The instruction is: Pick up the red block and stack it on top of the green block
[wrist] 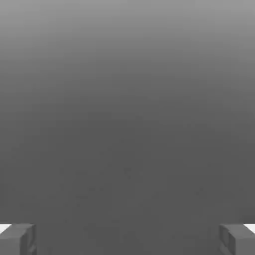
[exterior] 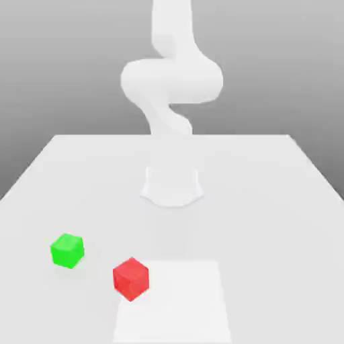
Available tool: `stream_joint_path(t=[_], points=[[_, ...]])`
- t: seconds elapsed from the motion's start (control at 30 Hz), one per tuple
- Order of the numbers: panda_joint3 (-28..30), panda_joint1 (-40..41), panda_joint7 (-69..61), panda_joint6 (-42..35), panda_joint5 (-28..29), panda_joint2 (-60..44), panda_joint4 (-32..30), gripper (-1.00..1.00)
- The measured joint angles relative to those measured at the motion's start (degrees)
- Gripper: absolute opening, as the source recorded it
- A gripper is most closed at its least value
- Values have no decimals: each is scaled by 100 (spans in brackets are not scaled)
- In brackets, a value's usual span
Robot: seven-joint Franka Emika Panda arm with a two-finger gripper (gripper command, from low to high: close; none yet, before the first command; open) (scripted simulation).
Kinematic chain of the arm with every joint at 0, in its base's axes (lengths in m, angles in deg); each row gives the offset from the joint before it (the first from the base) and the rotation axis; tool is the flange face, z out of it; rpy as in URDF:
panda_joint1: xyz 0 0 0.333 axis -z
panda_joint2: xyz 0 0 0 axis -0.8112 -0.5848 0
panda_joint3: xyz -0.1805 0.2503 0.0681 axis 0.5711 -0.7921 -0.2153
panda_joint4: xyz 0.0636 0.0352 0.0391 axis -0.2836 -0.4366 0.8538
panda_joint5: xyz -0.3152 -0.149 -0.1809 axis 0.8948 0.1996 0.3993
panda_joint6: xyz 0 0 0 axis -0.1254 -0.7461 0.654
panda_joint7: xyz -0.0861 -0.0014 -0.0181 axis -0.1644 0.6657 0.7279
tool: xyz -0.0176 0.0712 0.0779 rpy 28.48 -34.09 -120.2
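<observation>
The red block [exterior: 130,278] rests on the white table near the front, left of centre in the exterior view. The green block [exterior: 67,250] sits on the table a short way to the exterior view's left of it and slightly farther back; the two cubes are apart. The white arm [exterior: 171,80] rises at the back of the table, well away from both cubes. In the hand view my gripper [wrist: 127,240] is open, its grey fingertips [wrist: 18,239] standing wide apart with nothing between them, against plain grey background.
The arm's base [exterior: 172,185] stands at the table's middle back. A paler square patch [exterior: 181,302] lies flat on the table [exterior: 269,201] just to the exterior view's right of the red block.
</observation>
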Motion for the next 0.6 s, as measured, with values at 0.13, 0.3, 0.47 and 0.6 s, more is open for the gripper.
stream_joint_path(t=[0.13,0.3,0.47,0.6], points=[[351,-155,-924,482,163,-817,-468,0],[829,-348,-2078,1063,290,-1784,-1027,0],[1265,-492,-3349,1644,251,-2761,-1587,0],[1488,-521,-4482,2112,52,-3562,-2035,0]])
